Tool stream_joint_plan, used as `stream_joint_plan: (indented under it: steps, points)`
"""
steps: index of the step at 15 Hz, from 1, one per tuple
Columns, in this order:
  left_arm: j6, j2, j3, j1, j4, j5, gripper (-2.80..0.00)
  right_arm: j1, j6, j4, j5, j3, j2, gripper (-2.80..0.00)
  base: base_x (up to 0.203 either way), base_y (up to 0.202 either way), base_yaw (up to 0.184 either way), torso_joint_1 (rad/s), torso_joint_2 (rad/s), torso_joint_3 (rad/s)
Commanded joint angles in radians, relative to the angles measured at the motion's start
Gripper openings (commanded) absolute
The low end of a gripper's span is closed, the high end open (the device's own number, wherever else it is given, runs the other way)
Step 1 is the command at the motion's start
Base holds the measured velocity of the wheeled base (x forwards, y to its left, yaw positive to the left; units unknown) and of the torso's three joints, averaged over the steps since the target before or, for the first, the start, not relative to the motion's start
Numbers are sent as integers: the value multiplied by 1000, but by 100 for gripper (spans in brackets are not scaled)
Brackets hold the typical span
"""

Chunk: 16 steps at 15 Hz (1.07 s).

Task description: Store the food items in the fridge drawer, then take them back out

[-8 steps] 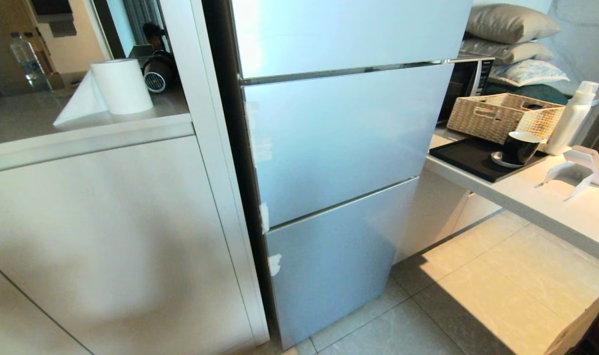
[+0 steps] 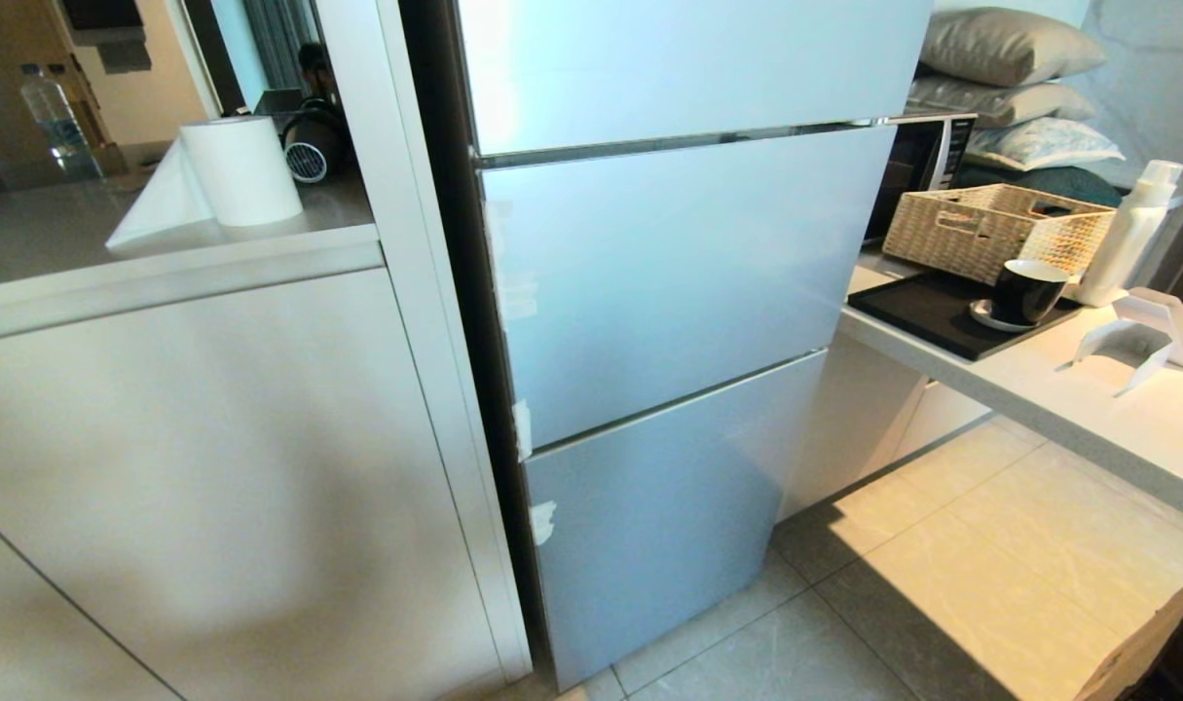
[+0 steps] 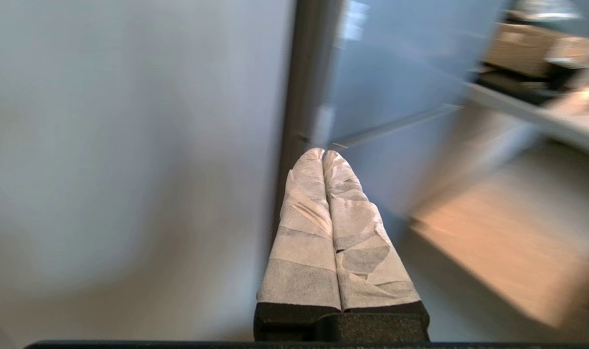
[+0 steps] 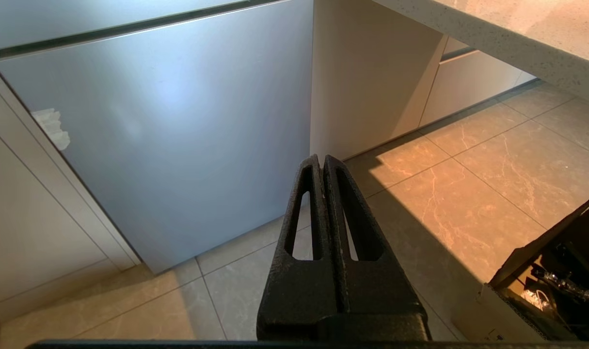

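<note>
Facing a closed fridge [image 2: 669,282] — you see no drawer pulled out and no food item in any view.

Your left gripper [image 3: 323,154], fingers wrapped in white tape and pressed together, holds nothing and points at the dark gap beside the pale blue fridge panels. Your right gripper [image 4: 322,158] — black fingers together, empty — hangs over the floor tiles [image 4: 473,184] just before the lowest panel [image 4: 178,126]. Neither arm shows in the head view.
</note>
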Motion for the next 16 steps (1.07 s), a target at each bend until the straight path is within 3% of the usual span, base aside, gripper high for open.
stream_joint_plan:
  steps: [1, 3, 7, 10, 13, 16]
  points:
    - [-157, 306, -75, -30, -31, -68, -280, 0, 0, 0, 0, 0, -1, -280, 0, 0, 0, 0, 0, 0]
    - [-340, 518, -120, -49, -140, -133, -280, -1, 0, 1, 0, 0, 0, -280, 0, 0, 0, 0, 0, 0]
    - [-680, 872, -197, -128, -486, -219, -280, -1, 0, 0, 0, 0, -1, -280, 0, 0, 0, 0, 0, 0]
    - [-842, 1098, -296, -183, -634, -230, -280, 0, 0, 0, 0, 0, -2, -280, 0, 0, 0, 0, 0, 0]
    - [-997, 1331, -393, -207, -788, -180, -280, -1, 0, 0, 0, 0, 0, -280, 0, 0, 0, 0, 0, 0]
    - [-1047, 1552, -542, -216, -899, -36, -280, 0, 0, 0, 0, 0, 0, -280, 0, 0, 0, 0, 0, 0]
